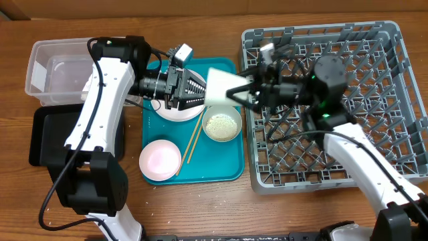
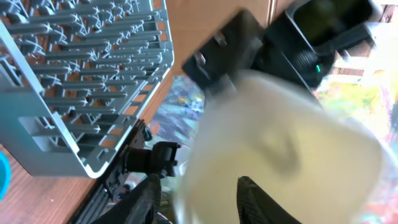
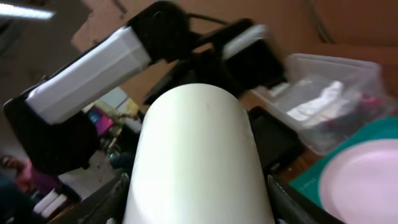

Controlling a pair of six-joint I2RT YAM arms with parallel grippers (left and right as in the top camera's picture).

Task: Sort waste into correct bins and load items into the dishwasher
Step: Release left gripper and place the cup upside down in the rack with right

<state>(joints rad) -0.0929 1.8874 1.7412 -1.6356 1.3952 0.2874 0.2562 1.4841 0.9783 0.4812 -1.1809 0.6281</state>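
**Small Cup Held in the Air Between Two Grippers**

Overhead: a small white smooth-walled cup (image 1: 224, 86) is seen lying sideways in the air above the far half of the teal rectangular serving tray (image 1: 227, 171). It is met by the left gripper (image 1: 200, 90) from the tray's left and by the right gripper (image 1: 242, 92) from the tray's right. The large grey lattice dish rack (image 1: 374, 40) stands just right of the tray.

Left wrist: the cup is blurred. The fingers (image 2: 255, 199) are seen apart astride its rim, but whether it is gripped cannot be told.

Right wrist: the cup's wall is flanked on both sides by the fingers (image 3: 118, 199), which are clamped on it.

The cup is judged light, stiff and slippery, and possibly breakable. A hold across the mid-wall is advised, not at the thin rim.
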